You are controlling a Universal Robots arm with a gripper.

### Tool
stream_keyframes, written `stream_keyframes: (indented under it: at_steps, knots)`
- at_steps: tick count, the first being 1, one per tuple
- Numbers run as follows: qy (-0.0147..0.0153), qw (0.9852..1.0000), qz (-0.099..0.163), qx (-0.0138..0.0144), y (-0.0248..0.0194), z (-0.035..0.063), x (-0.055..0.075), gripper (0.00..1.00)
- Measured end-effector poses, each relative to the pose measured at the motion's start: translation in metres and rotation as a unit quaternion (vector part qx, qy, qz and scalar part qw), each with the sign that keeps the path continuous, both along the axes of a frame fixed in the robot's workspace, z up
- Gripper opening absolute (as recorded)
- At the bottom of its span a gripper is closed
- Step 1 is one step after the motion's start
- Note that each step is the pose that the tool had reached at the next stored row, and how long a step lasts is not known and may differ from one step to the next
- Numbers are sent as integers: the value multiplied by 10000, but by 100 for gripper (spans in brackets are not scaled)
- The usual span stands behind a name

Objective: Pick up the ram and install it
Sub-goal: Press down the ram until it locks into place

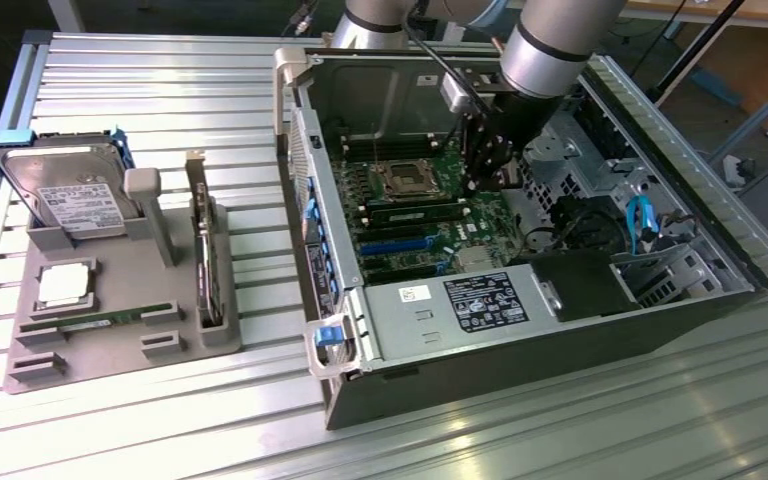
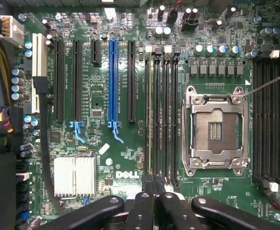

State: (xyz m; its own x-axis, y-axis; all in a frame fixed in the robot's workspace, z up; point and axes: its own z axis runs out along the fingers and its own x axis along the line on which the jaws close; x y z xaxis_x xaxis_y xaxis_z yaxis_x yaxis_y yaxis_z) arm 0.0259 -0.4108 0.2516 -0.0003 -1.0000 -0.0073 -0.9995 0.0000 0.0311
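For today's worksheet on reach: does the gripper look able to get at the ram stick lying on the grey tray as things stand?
Probably yes: the ram stick lies uncovered on the grey tray, but the shut gripper is inside the computer case, so it must lift out first.

Computer case [image 1: 518, 300] lies at the exterior view's right of parts tray [image 1: 104, 345].

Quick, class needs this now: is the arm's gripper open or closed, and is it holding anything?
Gripper: jaws closed, over the motherboard's memory slots; whether they hold anything cannot be told.
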Motion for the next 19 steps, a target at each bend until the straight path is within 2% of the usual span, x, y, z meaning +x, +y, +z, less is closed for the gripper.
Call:
stream_keyframes:
  at_steps: [6, 10, 15, 17, 18, 19]
  knots:
    - [4, 10000, 0, 0, 5, -125, 0, 11]
    - [4, 10000, 0, -11, 5, -161, 0, 11]
    - [4, 10000, 0, -12, 5, -203, 0, 11]
    - [4, 10000, 0, -11, 5, -206, 0, 11]
    - [1, 10000, 0, -2, 7, -188, 1, 11]
    - [3, 10000, 0, -9, 6, -148, 0, 11]
